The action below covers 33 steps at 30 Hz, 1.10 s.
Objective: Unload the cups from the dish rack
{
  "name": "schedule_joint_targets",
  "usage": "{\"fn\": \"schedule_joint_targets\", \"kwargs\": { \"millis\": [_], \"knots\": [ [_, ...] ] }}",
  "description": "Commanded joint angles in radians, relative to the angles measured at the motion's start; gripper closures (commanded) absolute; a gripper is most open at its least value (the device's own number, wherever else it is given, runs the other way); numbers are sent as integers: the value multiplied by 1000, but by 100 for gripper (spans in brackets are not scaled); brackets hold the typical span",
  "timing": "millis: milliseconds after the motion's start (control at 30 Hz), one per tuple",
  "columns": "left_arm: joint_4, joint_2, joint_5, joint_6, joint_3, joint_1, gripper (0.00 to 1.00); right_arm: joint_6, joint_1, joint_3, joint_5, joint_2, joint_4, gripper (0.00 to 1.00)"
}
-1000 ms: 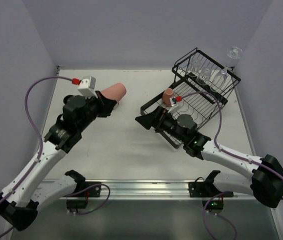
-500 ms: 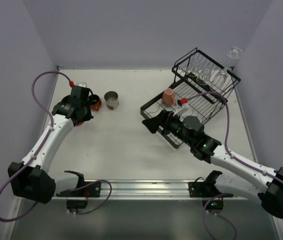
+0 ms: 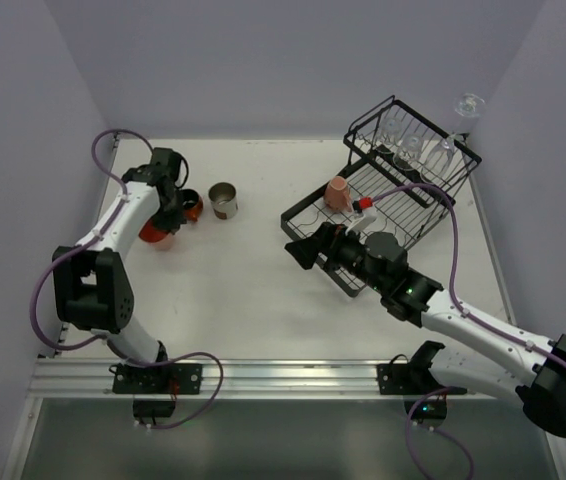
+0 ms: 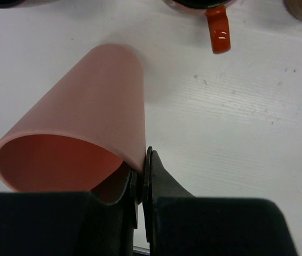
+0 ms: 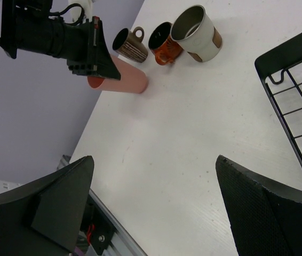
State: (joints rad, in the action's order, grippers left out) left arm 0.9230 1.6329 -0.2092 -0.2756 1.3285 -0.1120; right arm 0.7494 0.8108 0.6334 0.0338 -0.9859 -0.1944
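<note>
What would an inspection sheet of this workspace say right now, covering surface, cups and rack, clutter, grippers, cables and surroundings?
Surface: white table, faint specks.
Job's things: tall pink tumbler held roughly upright; dark brown mug, orange-red mug and cream cup upright in a row on the table; small pink mug on the dish rack; clear glasses in its raised basket.
Clutter: nothing seen.
Grippers: left gripper shut on the tumbler's rim; right gripper open, holding nothing, beside the rack's corner.
Cables: purple cables loop along both arms.
Surroundings: lilac walls; metal rail at the near edge.
</note>
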Motion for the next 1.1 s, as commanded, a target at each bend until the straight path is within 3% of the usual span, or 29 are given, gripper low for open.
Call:
{"fn": "schedule_joint_targets", "kwargs": {
  "millis": [0,233,333,500,567,767,933,1067],
  "knots": [
    [48,36,17,56,57,40,98,-18,1,43,-18,-2,-7,1],
    [73,53,59,64,66,101,93,-16,2,54,-23,-25,1,1],
    [85,65,68,62,74,103,87,-15,2,57,-28,-37,1,1],
    [93,103,48,53,87,112,68,-15,4,57,-28,-33,4,1],
    [91,120,42,53,98,112,55,-15,2,54,-26,-30,4,1],
    [96,105,-38,42,133,112,41,-16,2,54,-15,-33,4,1],
    [102,68,-81,35,185,112,36,-25,2,63,-3,-46,16,1],
    [100,47,-101,33,213,112,24,-39,2,66,32,-40,32,1]
  ]
}}
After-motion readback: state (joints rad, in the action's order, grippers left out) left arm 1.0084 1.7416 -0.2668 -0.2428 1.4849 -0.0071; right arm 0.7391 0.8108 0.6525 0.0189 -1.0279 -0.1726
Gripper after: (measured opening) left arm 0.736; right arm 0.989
